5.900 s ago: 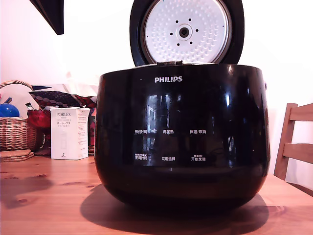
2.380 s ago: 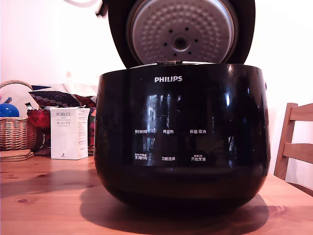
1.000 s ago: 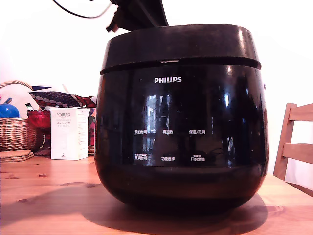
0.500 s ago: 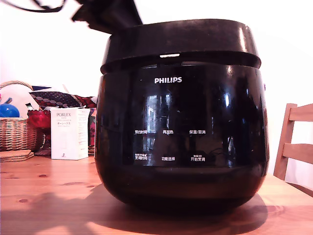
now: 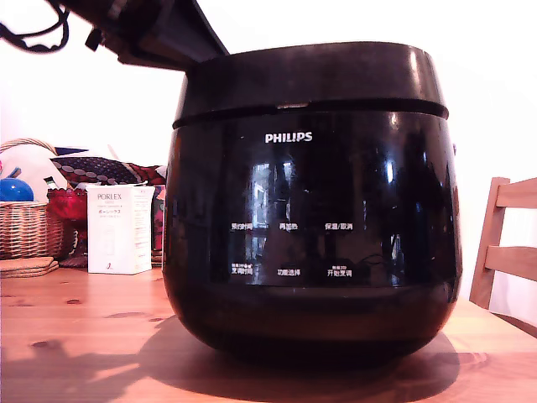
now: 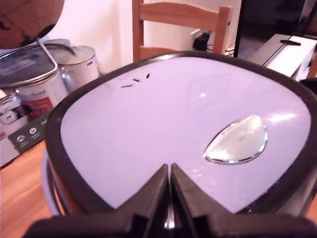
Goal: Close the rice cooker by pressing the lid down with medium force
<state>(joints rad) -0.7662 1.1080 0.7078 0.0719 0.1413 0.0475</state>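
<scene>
Lid (image 5: 310,77) lay directly under the gripper (image 6: 170,174), a little ahead of its tips, and that was the relation the press hung on: the push had to go straight down through the lid top into the cooker (image 5: 312,235). In the wrist view the two fingers (image 6: 154,191) were closed tip to tip with nothing between them, poised at the near edge of the lid's glossy top panel. Whether the tips touched the panel could not be told; they looked to be at or just above it. In the exterior view the arm (image 5: 143,29) reached in from that view's upper left, over the lid's edge on that side.

The lid sat down on the cooker, which stood on the wooden table (image 5: 75,336). A thin dark seam ran level round the join, with a small pale catch (image 5: 292,106) showing at the front above the PHILIPS lettering. By that seam the lid seemed lowered, but latching was not shown, so the press was probably still the step in hand. A push near the edge rather than the middle might tilt the lid instead of seating it.

From the side the lid showed black; from above, a pale reflective face with a black border and an oval chrome button (image 6: 237,140) set off-centre.
</scene>
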